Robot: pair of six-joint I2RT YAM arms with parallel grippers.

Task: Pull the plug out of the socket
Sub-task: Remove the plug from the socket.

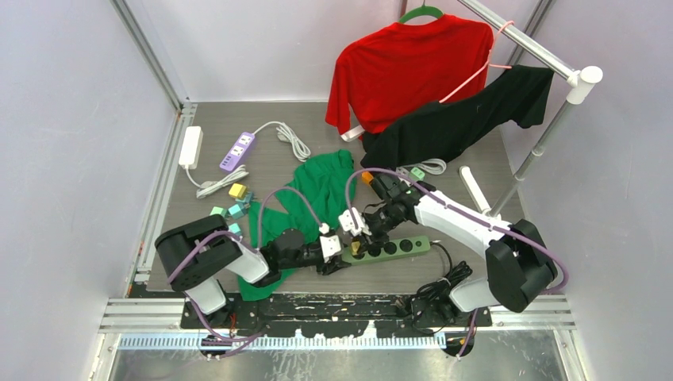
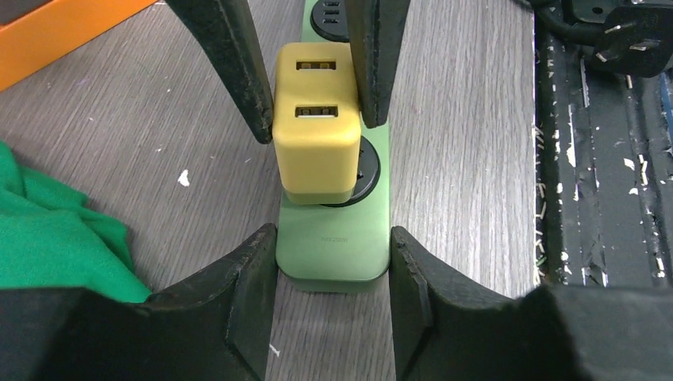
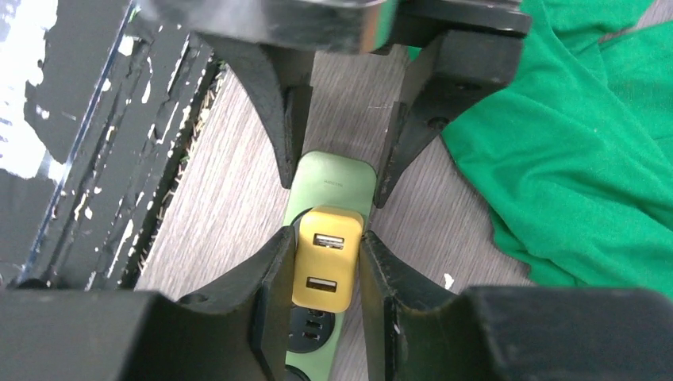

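Left jaws clamp the smooth green power strip (image 2: 333, 246); right jaws pinch the boxy yellow plug (image 2: 313, 131).

The yellow charger plug (image 2: 313, 127) hides its own prongs and most of the black socket (image 2: 367, 171) beneath it. The green power strip (image 2: 333, 246) is cut off by the top edge of the left wrist view and the bottom edge of the right wrist view. Its faint printed label is too small to read.
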